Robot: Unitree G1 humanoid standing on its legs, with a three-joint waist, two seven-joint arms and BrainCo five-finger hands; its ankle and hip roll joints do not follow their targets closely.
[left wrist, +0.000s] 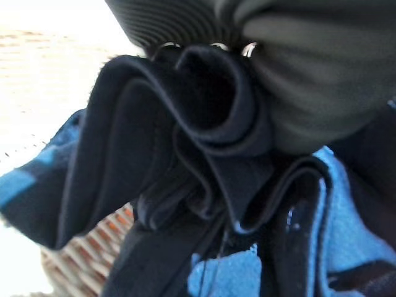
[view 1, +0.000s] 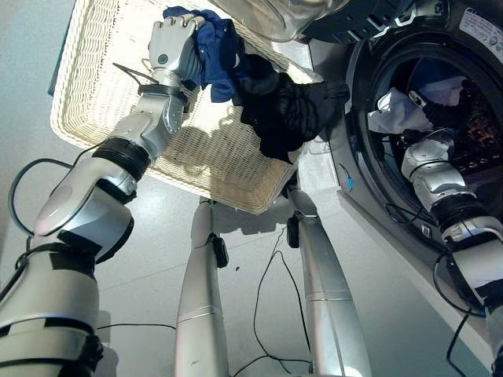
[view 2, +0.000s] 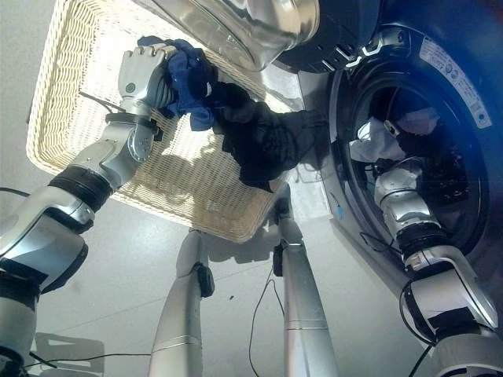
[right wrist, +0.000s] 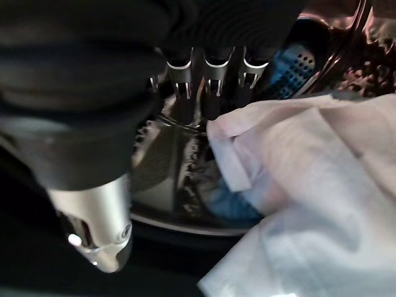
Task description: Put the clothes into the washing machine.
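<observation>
In the left eye view, the left hand is at 11 o'clock, fingers curled round a blue garment with a black garment lying next to it toward 1 o'clock, draped over the wicker basket's rim. At 2 o'clock the right hand reaches into the washer drum beside a white cloth. The right eye view shows the same, with the open washer door at 12 o'clock. In the left wrist view, folds of black and blue fabric are bunched right against the hand's cover. In the right wrist view, the right hand's fingers extend fairly straight inside the drum, gripping nothing, the white cloth just beside them toward 4 o'clock.
</observation>
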